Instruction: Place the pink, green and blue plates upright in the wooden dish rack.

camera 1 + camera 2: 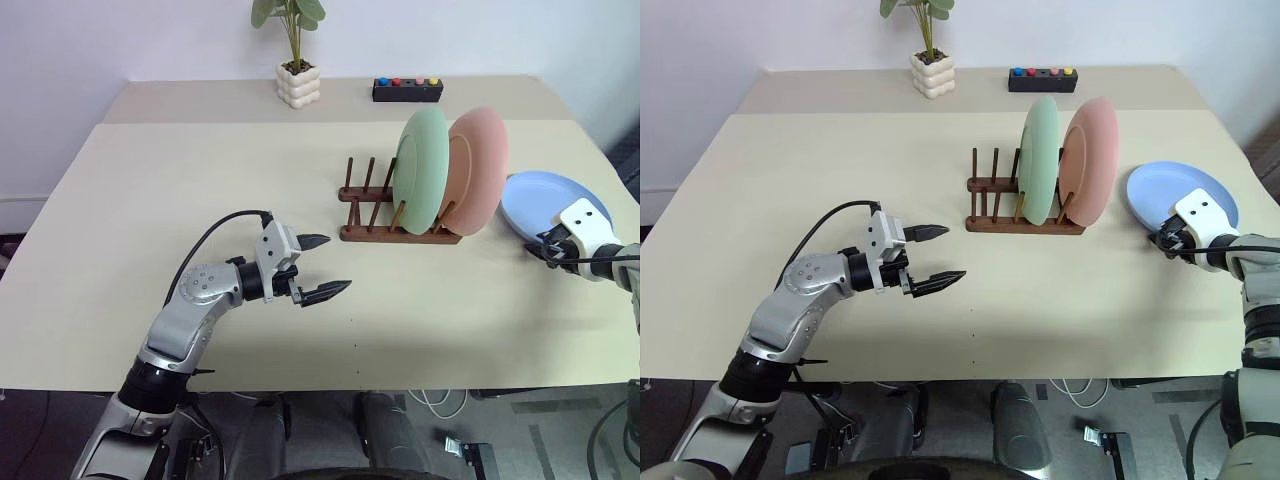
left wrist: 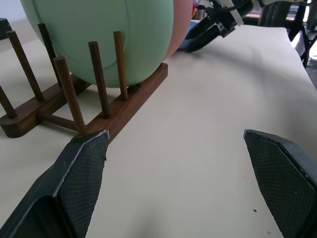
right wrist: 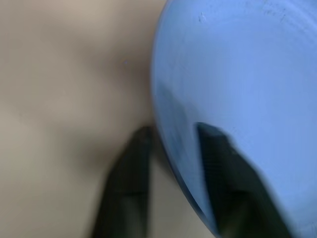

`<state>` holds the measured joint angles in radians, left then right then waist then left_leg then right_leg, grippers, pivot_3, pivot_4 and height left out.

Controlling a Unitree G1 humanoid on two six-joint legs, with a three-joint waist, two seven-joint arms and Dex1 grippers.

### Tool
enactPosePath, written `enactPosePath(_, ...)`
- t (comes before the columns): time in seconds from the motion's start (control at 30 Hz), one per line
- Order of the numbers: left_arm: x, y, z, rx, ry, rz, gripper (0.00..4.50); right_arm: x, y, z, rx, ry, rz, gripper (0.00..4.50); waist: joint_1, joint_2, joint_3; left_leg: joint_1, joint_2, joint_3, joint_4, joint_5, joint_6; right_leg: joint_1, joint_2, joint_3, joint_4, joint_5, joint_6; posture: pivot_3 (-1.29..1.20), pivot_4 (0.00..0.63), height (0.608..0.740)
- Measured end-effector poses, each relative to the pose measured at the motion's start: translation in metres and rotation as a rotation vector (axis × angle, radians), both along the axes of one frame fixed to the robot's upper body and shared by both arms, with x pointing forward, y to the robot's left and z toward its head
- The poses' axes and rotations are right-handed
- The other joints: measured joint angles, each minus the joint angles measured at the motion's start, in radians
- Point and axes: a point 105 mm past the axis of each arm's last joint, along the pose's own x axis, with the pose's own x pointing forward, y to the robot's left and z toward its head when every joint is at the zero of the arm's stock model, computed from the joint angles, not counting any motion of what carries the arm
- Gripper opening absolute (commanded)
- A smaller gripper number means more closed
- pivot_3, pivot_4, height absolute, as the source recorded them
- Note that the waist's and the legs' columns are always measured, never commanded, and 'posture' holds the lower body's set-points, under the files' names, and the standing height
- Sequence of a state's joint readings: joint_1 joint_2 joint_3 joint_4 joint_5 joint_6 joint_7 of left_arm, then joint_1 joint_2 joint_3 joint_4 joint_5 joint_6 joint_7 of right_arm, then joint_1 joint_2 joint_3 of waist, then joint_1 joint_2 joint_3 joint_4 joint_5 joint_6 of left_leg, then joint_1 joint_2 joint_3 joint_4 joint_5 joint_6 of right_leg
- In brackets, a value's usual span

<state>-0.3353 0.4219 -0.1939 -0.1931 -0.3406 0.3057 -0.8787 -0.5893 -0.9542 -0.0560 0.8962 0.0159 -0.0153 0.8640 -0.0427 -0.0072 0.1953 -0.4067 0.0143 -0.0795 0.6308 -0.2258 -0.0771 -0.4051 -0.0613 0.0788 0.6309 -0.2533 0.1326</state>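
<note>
Your right tool [image 3: 171, 148] is closing on the blue plate's [image 1: 545, 200] near rim, flat on the table [image 1: 200, 180] at three o'clock of the rack [image 1: 385, 232]. Your left tool [image 1: 325, 266] gapes empty.

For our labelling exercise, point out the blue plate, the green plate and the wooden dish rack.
blue plate [image 1: 540, 200], left eye view, bare centre.
green plate [image 1: 422, 165], left eye view, face.
wooden dish rack [image 1: 992, 224], right eye view, near base rail.
</note>
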Motion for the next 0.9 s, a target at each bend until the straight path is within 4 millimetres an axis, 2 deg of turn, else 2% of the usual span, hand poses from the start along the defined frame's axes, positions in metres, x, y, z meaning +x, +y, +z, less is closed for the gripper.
enactPosePath(0.17,0.000,0.001,0.000,0.002,0.004,0.004,4.50,0.001,-0.001,0.004,-0.040,-0.051,-0.002,0.06,0.000,-0.001,0.000,0.000,0.000,0.000,0.000,0.000,0.000,0.000,0.000,0.000,0.000,0.000,0.000,0.00,0.150,0.730)
enactPosePath(0.23,0.001,0.001,0.000,0.002,0.006,0.007,4.50,0.005,-0.004,0.014,-0.094,-0.126,-0.022,0.06,-0.001,0.000,0.000,0.000,0.000,0.000,0.000,0.000,0.000,0.000,0.000,0.000,0.000,0.000,0.000,0.00,0.150,0.730)
enactPosePath(0.37,0.001,0.001,0.000,0.002,0.005,0.009,4.50,0.015,-0.003,0.065,-0.229,-0.397,-0.055,0.06,-0.003,0.001,0.000,0.000,0.000,0.000,-0.001,0.000,0.000,-0.001,0.000,0.000,0.001,0.000,0.000,0.00,0.150,0.730)
enactPosePath(0.47,0.002,0.001,0.000,0.001,0.005,0.013,4.50,0.019,0.017,0.115,-0.262,-0.603,-0.015,0.06,-0.003,0.002,0.001,0.000,0.000,0.000,0.000,0.000,0.000,-0.001,0.000,0.000,0.001,0.000,0.000,0.00,0.150,0.730)
enactPosePath(0.57,0.008,0.004,0.004,-0.013,-0.011,0.036,4.50,0.018,0.057,0.173,-0.272,-0.801,0.108,0.06,-0.003,0.003,0.001,0.000,0.000,0.000,0.000,0.000,0.000,-0.001,0.000,0.001,0.001,0.000,0.000,0.00,0.150,0.730)
enactPosePath(0.63,0.017,0.012,0.012,-0.037,-0.031,0.080,4.50,0.008,0.098,0.215,-0.245,-0.946,0.241,0.06,-0.003,0.003,0.001,0.000,0.000,0.000,-0.001,0.000,0.000,-0.001,0.001,0.000,0.001,0.000,0.000,0.00,0.150,0.730)
enactPosePath(0.7,0.025,0.025,0.021,-0.065,-0.059,0.133,4.50,-0.010,0.145,0.250,-0.140,-1.068,0.409,0.06,-0.001,0.003,0.001,0.000,0.001,-0.002,-0.001,0.000,0.000,-0.001,0.001,-0.001,0.001,0.000,0.000,0.00,0.150,0.730)
enactPosePath(0.73,0.028,0.031,0.024,-0.074,-0.070,0.154,4.50,-0.018,0.165,0.257,-0.073,-1.088,0.486,0.06,-0.001,0.002,0.001,0.000,0.001,-0.002,-0.001,0.000,0.000,-0.001,0.001,-0.001,0.001,0.000,0.000,0.00,0.150,0.730)
enactPosePath(0.8,0.033,0.044,0.029,-0.078,-0.090,0.197,4.50,-0.033,0.204,0.259,0.071,-1.074,0.654,0.06,0.000,0.002,0.001,0.000,0.001,-0.003,0.000,0.000,0.000,0.000,0.000,-0.002,0.001,0.000,0.000,0.00,0.150,0.730)
enactPosePath(0.9,0.036,0.060,0.026,-0.055,-0.091,0.241,4.50,-0.046,0.242,0.250,0.279,-0.972,0.822,0.06,0.007,0.001,0.001,-0.001,0.000,-0.003,0.000,0.000,0.000,0.000,0.000,-0.002,0.001,0.000,0.000,0.00,0.150,0.730)
